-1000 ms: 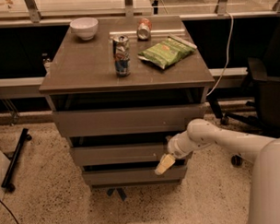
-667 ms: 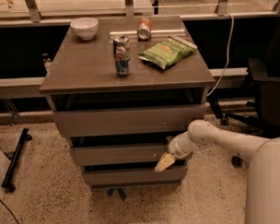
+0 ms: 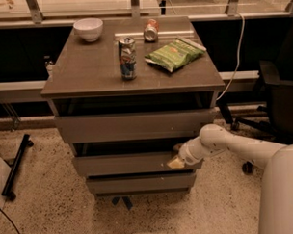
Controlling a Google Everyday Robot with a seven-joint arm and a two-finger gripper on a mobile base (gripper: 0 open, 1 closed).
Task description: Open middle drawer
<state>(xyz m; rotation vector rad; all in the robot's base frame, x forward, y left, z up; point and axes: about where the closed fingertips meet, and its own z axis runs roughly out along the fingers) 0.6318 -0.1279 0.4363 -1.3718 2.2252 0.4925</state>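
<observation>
The middle drawer (image 3: 124, 164) is the grey-brown front of medium height, between a taller front above and a shallower one below. A dark gap shows above its top edge, and its inside is not visible. My gripper (image 3: 177, 157), on the end of the white arm (image 3: 224, 142) reaching in from the right, is at the right end of this drawer's front, against its upper edge.
On the cabinet top (image 3: 87, 68) stand a white bowl (image 3: 88, 29), an upright can (image 3: 127, 58), a can on its side (image 3: 150, 30) and a green chip bag (image 3: 173, 54). A dark office chair (image 3: 281, 100) stands to the right. A black stand leg (image 3: 15, 167) lies on the floor at left.
My gripper has moved slightly down at the right end of the middle drawer's front. The drawer front has moved slightly outward.
</observation>
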